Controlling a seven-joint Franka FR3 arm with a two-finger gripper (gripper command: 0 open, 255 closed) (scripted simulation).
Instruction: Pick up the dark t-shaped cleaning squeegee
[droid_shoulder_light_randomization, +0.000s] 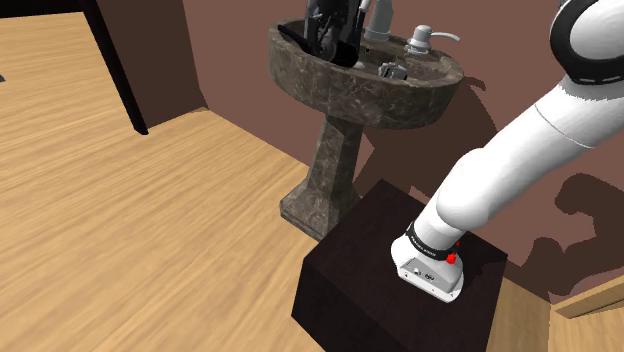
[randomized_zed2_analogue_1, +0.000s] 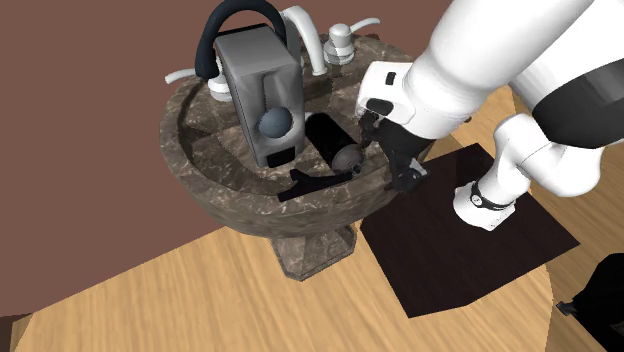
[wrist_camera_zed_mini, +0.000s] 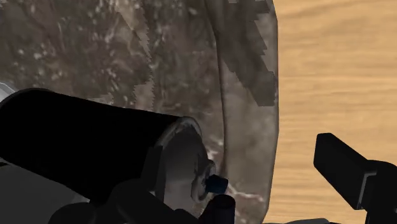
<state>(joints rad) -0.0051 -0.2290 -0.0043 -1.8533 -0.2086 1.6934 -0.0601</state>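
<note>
Squeegee (randomized_zed2_analogue_1: 332, 150) is seen lying in the sink basin (randomized_zed2_analogue_1: 200, 195), its dark handle end turned toward the end effector (randomized_zed2_analogue_1: 390, 150) and just beside it. End effector fingers are spread apart; nothing is clasped. One finger (wrist_camera_zed_mini: 343, 168) is noted clear of the handle.

Shoulder view sits high, just behind the dark stand (droid_shoulder_light_randomization: 370, 270), looking down past it to the pedestal sink (droid_shoulder_light_randomization: 400, 100) against the far wall (droid_shoulder_light_randomization: 245, 50). Second exterior view hangs close above that sink and peers steeply down into it, with the stand off to the right. Both share sink and stand. Wrist view is pressed right up to the sink's edge, wooden floor (wrist_camera_zed_mini: 337, 76) beyond.
</note>
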